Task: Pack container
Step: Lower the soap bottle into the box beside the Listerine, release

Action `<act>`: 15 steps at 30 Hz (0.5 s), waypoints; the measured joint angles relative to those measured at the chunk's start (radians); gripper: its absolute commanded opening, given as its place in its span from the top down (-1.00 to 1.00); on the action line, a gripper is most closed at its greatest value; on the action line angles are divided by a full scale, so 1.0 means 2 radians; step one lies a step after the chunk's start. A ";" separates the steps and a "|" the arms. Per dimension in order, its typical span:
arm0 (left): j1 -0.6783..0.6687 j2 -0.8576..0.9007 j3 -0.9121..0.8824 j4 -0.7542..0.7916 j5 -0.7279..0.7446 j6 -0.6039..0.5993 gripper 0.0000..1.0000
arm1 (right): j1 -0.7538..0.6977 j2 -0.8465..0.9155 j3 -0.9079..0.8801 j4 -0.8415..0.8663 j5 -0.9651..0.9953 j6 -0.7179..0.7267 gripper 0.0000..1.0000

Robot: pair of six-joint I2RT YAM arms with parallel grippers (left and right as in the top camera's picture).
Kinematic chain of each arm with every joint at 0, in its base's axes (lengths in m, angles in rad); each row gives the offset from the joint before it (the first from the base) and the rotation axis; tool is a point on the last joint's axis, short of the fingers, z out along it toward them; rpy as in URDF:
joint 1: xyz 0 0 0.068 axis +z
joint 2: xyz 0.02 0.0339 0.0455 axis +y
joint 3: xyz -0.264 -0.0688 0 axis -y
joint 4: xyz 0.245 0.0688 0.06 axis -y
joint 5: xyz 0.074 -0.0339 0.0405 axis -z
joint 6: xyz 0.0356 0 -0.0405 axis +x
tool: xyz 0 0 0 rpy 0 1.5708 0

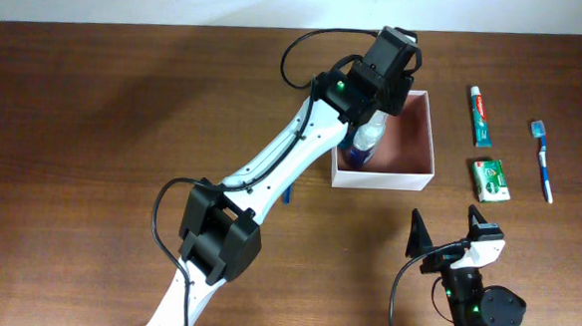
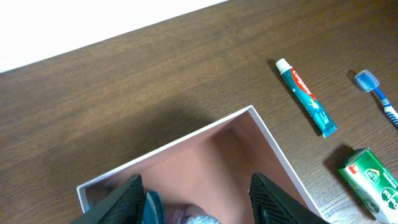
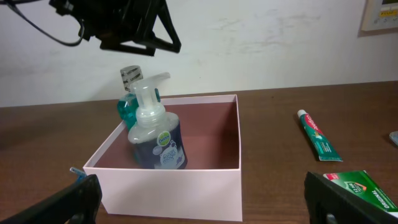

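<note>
wht container [image 1: 382, 178], blu toothbrush [image 1: 545, 161], grn box [image 1: 491, 179]

The dark brown wooden table [image 1: 93, 123] shows fine grain under a soft sheen. The square white-walled container [image 3: 180, 190] looks like smooth matt card, its reddish-brown floor equally dull. The clear pump bottle of blue soap [image 3: 158, 142] is glossy plastic, as is the green-and-white toothpaste tube [image 3: 317, 140].

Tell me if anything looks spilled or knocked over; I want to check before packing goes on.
Nothing stands out. The pump bottle and teal bottle stand upright in the container; toothpaste, green carton and toothbrush lie beside it, intact.
</note>
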 measured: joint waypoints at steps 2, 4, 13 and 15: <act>0.000 0.000 0.013 -0.001 0.000 0.007 -0.13 | 0.000 0.000 0.000 0.000 0.000 0.000 -0.97; 0.002 0.000 0.036 -0.004 0.000 0.010 -0.21 | 0.000 0.000 0.000 0.000 0.000 0.000 -0.97; 0.045 -0.013 0.174 -0.097 -0.001 0.019 -0.48 | 0.000 0.000 0.000 0.000 0.000 0.000 -0.97; 0.062 -0.023 0.183 -0.138 -0.001 0.019 -0.58 | 0.000 0.000 0.000 0.000 0.000 0.000 -0.97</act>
